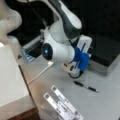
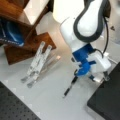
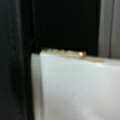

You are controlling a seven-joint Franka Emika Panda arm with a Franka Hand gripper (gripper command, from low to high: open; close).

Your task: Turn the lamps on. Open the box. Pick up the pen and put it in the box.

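Franka arm low over a grey desk (image 1: 105, 105). The end effector (image 1: 72, 71) hangs just above the desk, beside the front edge of the box (image 1: 105, 52); in a front view it appears at (image 2: 98, 77), near the box corner (image 2: 107, 100). It is released. The box lies flat with its black lid down, at a front view's right. The pen (image 1: 85, 86) lies on the desk, near the end effector but apart from it; in a front view (image 2: 70, 87) it points toward the bottom left. Two white perforated strips (image 1: 62, 103) lie side by side toward a front view's bottom. The wrist view shows only a pale surface (image 3: 75, 87) against dark ground.
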